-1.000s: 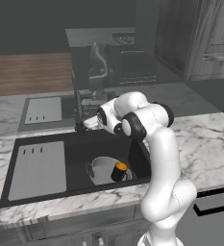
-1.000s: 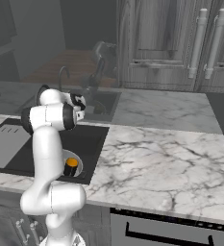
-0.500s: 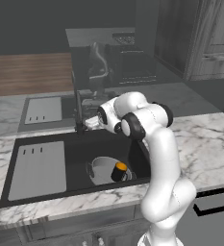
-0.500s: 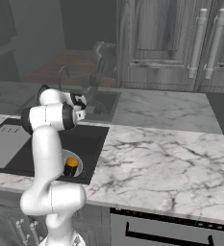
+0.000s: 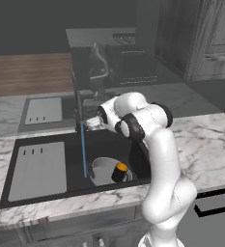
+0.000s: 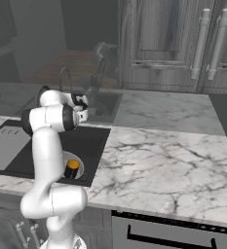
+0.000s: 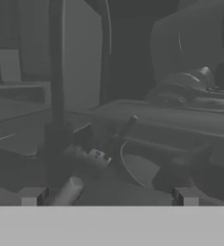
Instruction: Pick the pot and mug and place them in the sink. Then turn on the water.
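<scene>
A thin blue stream of water (image 5: 83, 150) falls straight down from the dark gooseneck faucet (image 5: 77, 103) into the black sink (image 5: 109, 144), landing just left of the pot (image 5: 103, 170). The grey pot sits on the basin floor toward the front right of the sink, and the black mug (image 5: 119, 172) with its orange top stands inside the pot on its right side; from the right base view the mug (image 6: 71, 168) shows just beside the arm's white lower link. The light grey slotted drain panel (image 5: 38, 170) fills the left part of the sink, well apart from the pot.

The gripper (image 5: 90, 124) hangs above the back of the basin, close to the faucet's base and right of the stream. In the hand view the two finger tips (image 7: 32, 196) stand far apart at the bottom edge, jaws fully spread with the faucet's lever between them, and the faucet's upright post (image 7: 56, 81) rises just ahead on the left. Marble counter (image 6: 163, 151) stretches to the right of the sink
</scene>
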Motion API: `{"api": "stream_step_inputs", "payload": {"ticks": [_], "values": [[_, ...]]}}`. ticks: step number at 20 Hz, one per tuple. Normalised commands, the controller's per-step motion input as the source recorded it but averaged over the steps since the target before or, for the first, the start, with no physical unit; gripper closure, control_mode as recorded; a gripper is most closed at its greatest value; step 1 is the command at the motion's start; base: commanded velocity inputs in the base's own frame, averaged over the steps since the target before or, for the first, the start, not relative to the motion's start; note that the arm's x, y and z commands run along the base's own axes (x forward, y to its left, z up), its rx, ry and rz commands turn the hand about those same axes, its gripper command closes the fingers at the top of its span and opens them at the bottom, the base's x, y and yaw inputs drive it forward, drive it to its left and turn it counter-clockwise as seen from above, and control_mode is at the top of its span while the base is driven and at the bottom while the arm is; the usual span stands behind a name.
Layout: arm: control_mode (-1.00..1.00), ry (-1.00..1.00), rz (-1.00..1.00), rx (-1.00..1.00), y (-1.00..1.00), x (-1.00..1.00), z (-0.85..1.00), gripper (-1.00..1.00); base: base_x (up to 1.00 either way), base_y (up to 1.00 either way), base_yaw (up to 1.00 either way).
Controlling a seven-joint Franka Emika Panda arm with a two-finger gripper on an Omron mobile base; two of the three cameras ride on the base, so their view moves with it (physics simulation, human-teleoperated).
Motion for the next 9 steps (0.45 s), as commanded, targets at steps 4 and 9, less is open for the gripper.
{"api": "stream_step_inputs", "payload": {"ticks": [4,9], "values": [[-1.00,0.00,-0.18,0.01,-0.31,0.00,-0.20,-1.00,0.00,0.00,0.00],[-1.00,0.00,-0.17,0.00,-0.27,0.00,-0.25,-1.00,0.00,0.00,0.00]]}}
